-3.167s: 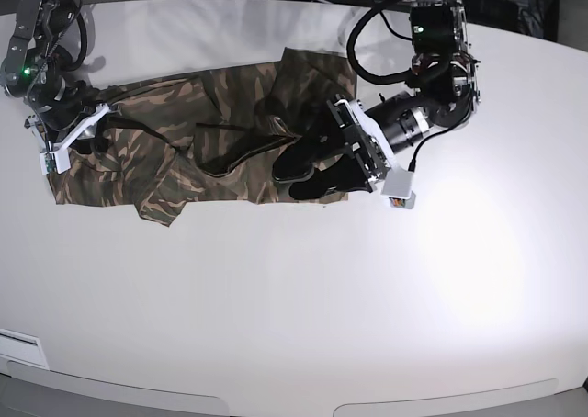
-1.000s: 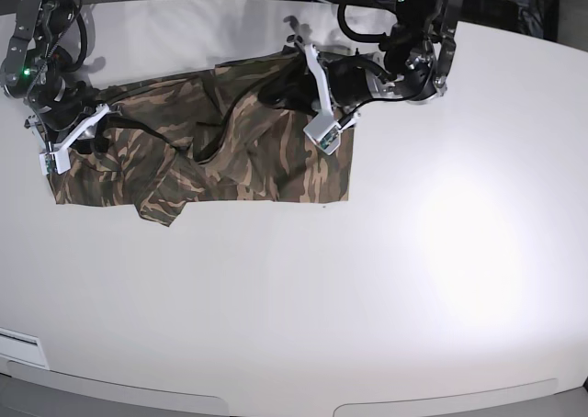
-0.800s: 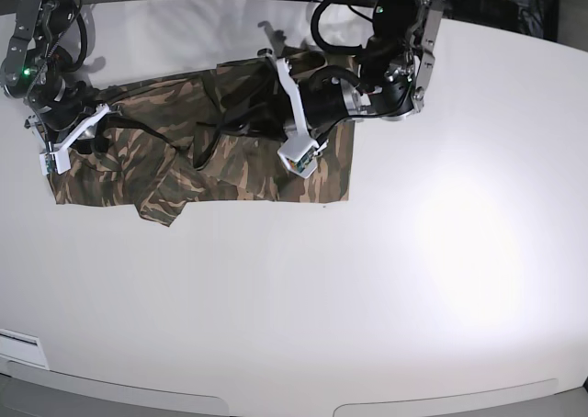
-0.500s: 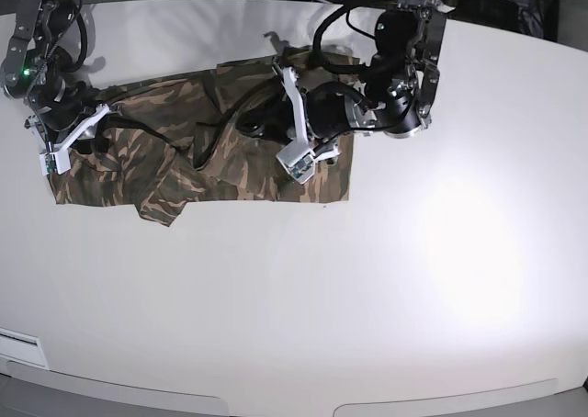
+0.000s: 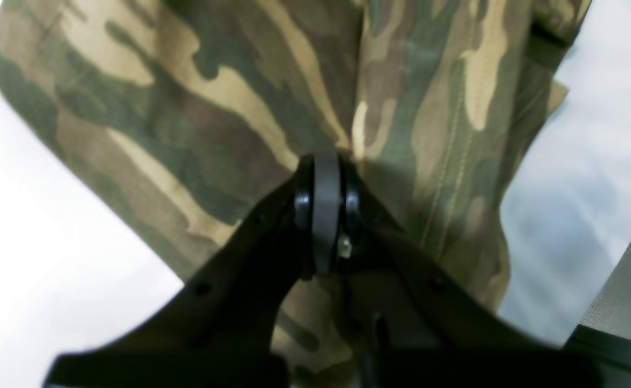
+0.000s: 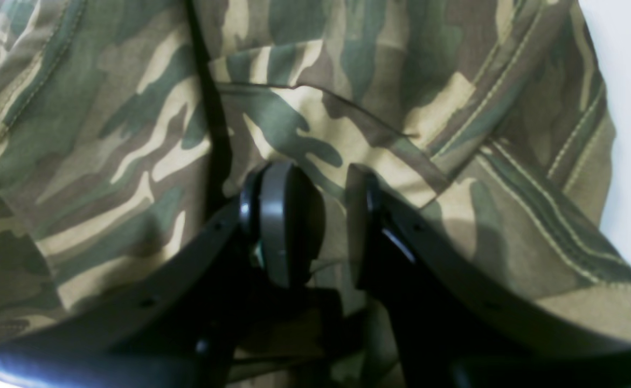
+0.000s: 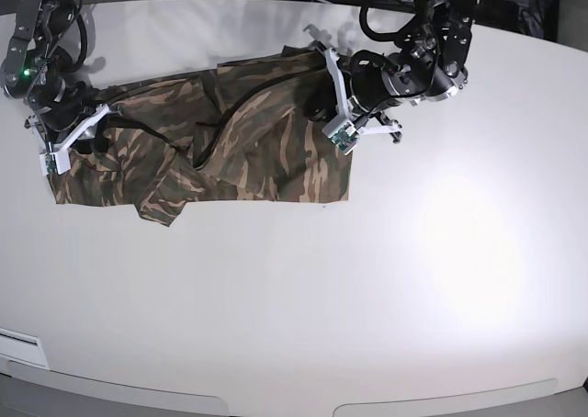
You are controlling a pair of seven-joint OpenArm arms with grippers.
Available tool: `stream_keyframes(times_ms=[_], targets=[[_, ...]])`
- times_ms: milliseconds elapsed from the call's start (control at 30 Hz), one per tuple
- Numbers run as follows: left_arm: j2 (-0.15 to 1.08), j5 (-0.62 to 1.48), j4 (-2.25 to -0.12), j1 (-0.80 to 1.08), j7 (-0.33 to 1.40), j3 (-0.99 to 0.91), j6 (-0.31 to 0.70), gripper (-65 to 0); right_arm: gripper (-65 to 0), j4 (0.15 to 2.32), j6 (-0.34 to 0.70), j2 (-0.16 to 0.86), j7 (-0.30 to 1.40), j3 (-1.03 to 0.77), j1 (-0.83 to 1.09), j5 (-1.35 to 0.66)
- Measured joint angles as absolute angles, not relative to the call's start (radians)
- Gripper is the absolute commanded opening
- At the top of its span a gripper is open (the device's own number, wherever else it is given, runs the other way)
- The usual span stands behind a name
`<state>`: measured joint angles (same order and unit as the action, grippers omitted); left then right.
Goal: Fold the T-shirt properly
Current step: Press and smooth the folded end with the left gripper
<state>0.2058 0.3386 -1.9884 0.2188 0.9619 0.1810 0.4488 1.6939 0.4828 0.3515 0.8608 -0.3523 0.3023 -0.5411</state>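
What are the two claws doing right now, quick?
Left gripper: shut, holding nothing, above the camouflage-print cloth T-shirt.
Right gripper: part open over the shirt; cannot tell whether it grips cloth.

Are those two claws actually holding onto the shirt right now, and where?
The left gripper is shut, holding nothing, above the T-shirt near its hemmed edge. The right gripper stands open over the cloth, holding nothing.

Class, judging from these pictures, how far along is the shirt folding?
Done: the T-shirt lies as a rumpled band on the table, partly doubled over. In hand: the left hand is shut, holding nothing; the right hand hovers over the other end, jaws apart. Left: smoothing and final folds.
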Motion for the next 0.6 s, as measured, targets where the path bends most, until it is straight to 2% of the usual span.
stream_keyframes(times_ms=[300, 600], targets=[[0.216, 0.286, -1.955, 0.227, 0.931, 0.195, 0.370, -65.0, -45.3, 1.694, 0.484, 0.352, 0.861, -0.352, 0.303, -0.543], [0.202, 0.443, -1.939, 0.224, 0.888, 0.229, 0.429, -65.0, -45.3, 1.694, 0.483, 0.352, 0.861, -0.352, 0.302, -0.543]])
